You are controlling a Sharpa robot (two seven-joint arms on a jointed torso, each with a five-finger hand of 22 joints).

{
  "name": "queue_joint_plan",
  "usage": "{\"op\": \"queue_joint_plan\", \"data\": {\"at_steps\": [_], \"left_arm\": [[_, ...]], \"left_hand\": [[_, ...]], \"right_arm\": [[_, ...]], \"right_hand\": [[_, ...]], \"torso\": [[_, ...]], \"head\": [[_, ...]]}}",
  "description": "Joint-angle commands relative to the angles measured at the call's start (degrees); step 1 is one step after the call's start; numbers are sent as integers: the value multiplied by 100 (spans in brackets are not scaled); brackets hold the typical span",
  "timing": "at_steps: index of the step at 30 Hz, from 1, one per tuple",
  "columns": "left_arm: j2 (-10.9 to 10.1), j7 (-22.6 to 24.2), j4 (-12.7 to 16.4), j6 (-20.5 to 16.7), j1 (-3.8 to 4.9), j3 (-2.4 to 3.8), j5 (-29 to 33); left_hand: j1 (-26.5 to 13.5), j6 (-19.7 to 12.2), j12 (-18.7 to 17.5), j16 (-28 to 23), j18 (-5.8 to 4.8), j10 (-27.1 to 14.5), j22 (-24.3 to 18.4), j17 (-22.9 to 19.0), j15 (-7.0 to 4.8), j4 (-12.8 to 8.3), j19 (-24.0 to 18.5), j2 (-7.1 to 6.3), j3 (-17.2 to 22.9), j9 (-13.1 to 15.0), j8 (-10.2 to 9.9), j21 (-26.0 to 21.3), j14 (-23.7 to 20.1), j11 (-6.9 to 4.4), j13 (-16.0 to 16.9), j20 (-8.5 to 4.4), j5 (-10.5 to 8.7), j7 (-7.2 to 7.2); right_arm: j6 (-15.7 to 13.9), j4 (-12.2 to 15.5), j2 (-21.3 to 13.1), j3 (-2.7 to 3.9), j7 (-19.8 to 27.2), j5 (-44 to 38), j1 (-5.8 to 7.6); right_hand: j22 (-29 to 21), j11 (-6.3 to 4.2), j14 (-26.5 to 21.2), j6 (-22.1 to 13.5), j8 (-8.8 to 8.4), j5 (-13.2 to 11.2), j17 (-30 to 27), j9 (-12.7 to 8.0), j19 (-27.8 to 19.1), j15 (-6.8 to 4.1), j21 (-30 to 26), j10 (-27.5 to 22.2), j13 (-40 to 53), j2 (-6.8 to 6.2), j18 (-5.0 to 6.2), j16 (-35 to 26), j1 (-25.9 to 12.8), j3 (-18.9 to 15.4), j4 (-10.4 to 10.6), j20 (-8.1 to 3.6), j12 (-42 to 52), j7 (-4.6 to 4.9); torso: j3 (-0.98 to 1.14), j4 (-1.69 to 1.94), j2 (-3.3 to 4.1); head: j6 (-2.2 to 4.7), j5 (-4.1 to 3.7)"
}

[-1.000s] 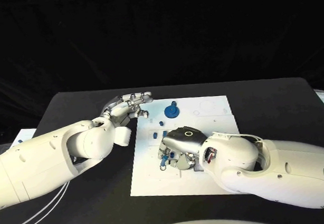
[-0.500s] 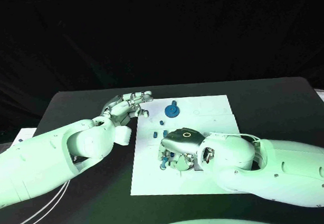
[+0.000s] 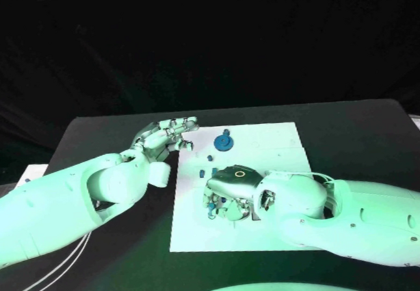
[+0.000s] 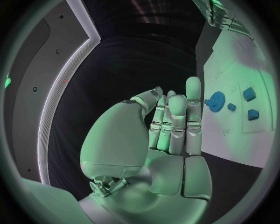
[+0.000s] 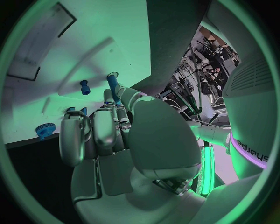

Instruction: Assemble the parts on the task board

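The white board (image 3: 273, 181) lies in the middle of the black table (image 3: 368, 138), and the right hand (image 3: 230, 193) is down over its left half, palm low, fingers curled in among a cluster of small blue parts (image 3: 211, 206). In the right wrist view a blue peg (image 5: 113, 85) stands up right at the fingertips (image 5: 109, 99), though I cannot tell whether they pinch it or only touch it. A second peg (image 5: 85, 87) stands just beside it on the board. The blue gear (image 3: 223, 143) sits near the board's far edge, with two small blue blocks (image 4: 249, 94) just beside it. The left hand (image 3: 166, 137) hovers off the board's far left corner, holding nothing, fingers straight and close together. My guess is the right hand is seating or picking a peg. To do that well it should keep the peg upright, line it squarely over its hole before pressing, and push straight down without sweeping the neighbouring pieces aside. The left hand looks well placed to steady the board's edge if it starts to slide.
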Motion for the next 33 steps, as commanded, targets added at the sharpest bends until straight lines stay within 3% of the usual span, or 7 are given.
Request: {"op": "queue_joint_plan", "data": {"at_steps": [1, 19, 33], "left_arm": [[7, 35, 10, 108, 1, 4, -17], [8, 31, 4, 116, 1, 4, -17], [6, 22, 3, 119, 1, 4, -17]], "left_hand": [[52, -50, 32, -2, 63, -57, -6, -7, 1, -14, 35, 1, -10, -7, 35, -26, -45, -2, -3, -3, 12, 6], [52, -50, 32, -2, 63, -57, -6, -7, 1, -14, 35, 1, -10, -7, 35, -26, -45, -2, -3, -3, 12, 6], [52, -50, 32, -2, 63, -57, -6, -7, 1, -14, 35, 1, -10, -7, 35, -26, -45, -2, -3, -3, 12, 6]], "right_arm": [[323, -42, 2, -37, -21, -26, -45], [338, 71, -29, -44, -39, -26, -80], [424, -20, -19, -44, -150, -155, -83]], "right_hand": [[-4, -64, 159, 37, 20, 26, -6, 9, 5, -3, 3, 56, 0, 48, -40, 38, -29, 8, -2, 16, -13, -9], [-6, -65, 158, 42, 21, 30, -8, 10, 3, -4, 1, 60, 1, 50, -39, 38, -31, 8, -4, 16, -13, -9], [-20, -55, 152, 26, 5, 40, -21, 12, -10, 4, -9, 44, -2, 34, -35, 34, -79, -9, -12, 12, -42, -5]], "torso": [[0, -5, -4], [2, -2, -4], [1, 4, -4]], "head": [[-10, 3], [-26, 15], [-29, 8]]}}
